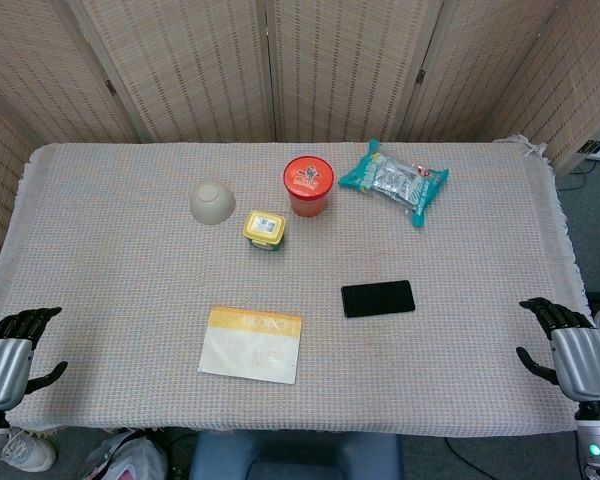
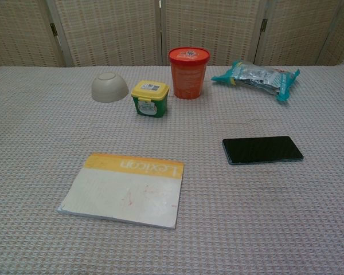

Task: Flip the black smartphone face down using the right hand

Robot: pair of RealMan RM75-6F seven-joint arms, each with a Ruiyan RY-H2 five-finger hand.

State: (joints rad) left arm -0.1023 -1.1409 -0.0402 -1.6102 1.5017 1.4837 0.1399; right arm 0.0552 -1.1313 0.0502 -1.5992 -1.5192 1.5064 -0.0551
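The black smartphone (image 1: pixel 378 298) (image 2: pixel 262 149) lies flat on the woven tablecloth, right of centre, with its dark glossy screen up. My right hand (image 1: pixel 570 349) hovers off the table's front right corner, well right of the phone, fingers spread and holding nothing. Off the front left corner my left hand (image 1: pixel 10 352) does the same, also empty. Neither hand shows in the chest view.
A white booklet with a yellow band (image 1: pixel 251 344) (image 2: pixel 124 188) lies left of the phone. Farther back stand an upturned beige bowl (image 1: pixel 212 201), a small yellow-lidded green tub (image 1: pixel 264 229), an orange cup (image 1: pixel 309 186) and a teal snack bag (image 1: pixel 394 180). Wicker screens stand behind the table.
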